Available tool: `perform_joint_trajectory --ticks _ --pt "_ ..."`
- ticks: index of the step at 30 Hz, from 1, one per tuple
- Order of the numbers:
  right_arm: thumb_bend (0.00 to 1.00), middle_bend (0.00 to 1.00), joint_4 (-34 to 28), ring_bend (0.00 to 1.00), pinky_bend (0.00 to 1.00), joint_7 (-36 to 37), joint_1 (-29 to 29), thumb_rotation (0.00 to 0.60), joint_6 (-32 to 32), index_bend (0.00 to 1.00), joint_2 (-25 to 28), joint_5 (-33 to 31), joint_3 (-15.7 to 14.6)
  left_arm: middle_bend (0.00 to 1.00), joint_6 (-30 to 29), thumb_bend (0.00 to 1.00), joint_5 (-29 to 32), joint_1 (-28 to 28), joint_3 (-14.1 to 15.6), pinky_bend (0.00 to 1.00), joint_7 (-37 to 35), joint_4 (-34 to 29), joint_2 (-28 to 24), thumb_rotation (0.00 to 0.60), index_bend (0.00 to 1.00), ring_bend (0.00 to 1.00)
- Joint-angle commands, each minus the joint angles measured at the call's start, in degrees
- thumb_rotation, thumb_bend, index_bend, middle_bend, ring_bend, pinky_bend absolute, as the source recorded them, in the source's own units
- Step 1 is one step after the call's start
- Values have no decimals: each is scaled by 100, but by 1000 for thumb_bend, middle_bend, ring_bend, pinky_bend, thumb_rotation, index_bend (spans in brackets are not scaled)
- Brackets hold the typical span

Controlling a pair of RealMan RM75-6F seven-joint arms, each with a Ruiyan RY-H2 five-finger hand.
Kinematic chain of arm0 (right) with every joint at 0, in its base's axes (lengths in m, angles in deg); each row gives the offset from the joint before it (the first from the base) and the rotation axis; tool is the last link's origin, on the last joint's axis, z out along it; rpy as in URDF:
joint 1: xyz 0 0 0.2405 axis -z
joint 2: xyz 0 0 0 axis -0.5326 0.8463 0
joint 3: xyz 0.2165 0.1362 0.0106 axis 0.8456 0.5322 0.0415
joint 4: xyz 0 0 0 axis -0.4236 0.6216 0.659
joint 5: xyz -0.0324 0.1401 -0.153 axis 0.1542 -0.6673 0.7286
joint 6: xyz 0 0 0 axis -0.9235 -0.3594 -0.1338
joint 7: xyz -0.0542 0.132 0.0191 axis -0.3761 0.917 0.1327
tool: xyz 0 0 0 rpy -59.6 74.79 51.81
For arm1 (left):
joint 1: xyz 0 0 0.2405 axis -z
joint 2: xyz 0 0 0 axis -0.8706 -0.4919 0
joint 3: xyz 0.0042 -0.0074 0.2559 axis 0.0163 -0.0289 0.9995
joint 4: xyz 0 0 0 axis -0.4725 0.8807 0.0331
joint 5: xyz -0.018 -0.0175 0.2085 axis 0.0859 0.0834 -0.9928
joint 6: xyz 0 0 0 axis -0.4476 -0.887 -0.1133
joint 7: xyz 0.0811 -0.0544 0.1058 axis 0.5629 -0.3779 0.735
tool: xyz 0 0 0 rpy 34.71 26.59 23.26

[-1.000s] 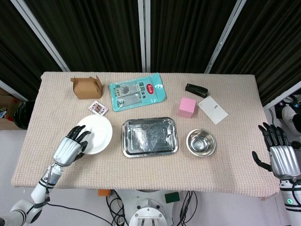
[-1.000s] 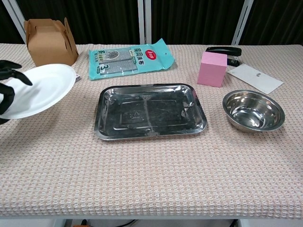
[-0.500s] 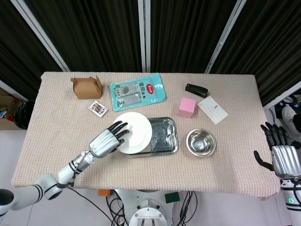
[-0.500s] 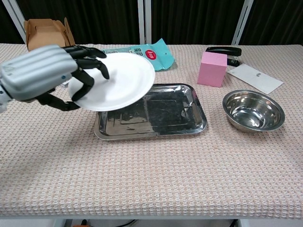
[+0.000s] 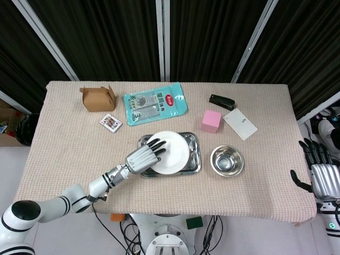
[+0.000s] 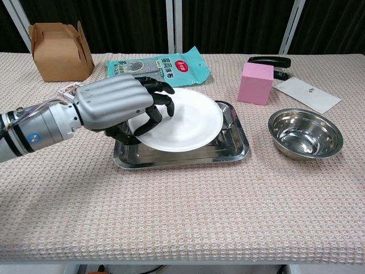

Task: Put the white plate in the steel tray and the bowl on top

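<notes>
Plate (image 6: 185, 121): 1, gripped by left hand (image 6: 117, 108); tray (image 6: 236, 148): 1; bowl (image 6: 305, 133): 1; right hand (image 5: 321, 175) empty, fingers apart

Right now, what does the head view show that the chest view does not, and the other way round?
Only the head view shows the right robot hand, open, past the table's right edge, and the whole playing card.

Only the chest view shows from the side that the plate is tilted, its left edge raised in the left robot hand above the tray.

Both show the left robot hand holding the plate over the tray, the bowl apart on the right, the pink block, stapler, white card, teal packet and brown box.
</notes>
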Motion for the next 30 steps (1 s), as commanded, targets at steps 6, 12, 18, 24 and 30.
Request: perform_joint_trajectory --ticks 6,12,18,24,30 --pt "353 0 55 0 0 52 2 573 -13 0 -11 -30 14 301 240 370 153 150 56 185 -48 249 167 600 732 117" --pt "353 0 87 0 0 84 3 572 -22 0 -23 -42 18 301 237 369 185 213 110 185 -68 399 247 600 717 117" --pt "352 0 98 0 0 87 -1 572 -31 0 -28 -44 21 301 168 363 167 231 210 185 -109 459 265 600 636 116" --pt "352 0 98 0 0 81 1 575 -33 0 -35 -43 19 300 149 362 198 235 270 185 -122 509 252 600 584 117" --pt "353 0 104 0 0 65 -14 572 -73 0 -42 -65 24 291 94 362 164 238 361 185 -119 484 203 600 437 117"
